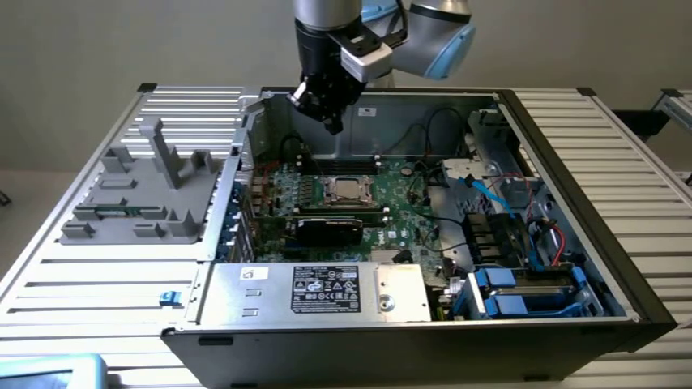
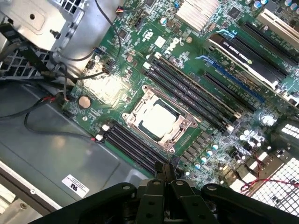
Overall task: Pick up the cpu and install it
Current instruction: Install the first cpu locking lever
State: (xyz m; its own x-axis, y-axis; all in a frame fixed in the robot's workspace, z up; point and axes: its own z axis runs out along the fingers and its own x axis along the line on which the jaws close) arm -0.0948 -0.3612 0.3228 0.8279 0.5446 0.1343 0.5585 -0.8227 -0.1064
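Quick status: afaict the cpu (image 1: 348,189) is already down in the socket frame (image 2: 183,126) on the mobo (image 2: 140,42), shiny top up, and it looks flat and square to the frame. The gripper (image 1: 334,124) hangs above the back half of the case (image 1: 433,109) w/ its fingers pressed together and nothing pinched btwn them. In the wrist view the tips are clear of the chip, not touching it. So imo the pick + place part is done. Only thing maybe left is the lock-down; can't tell if the frame is latched.
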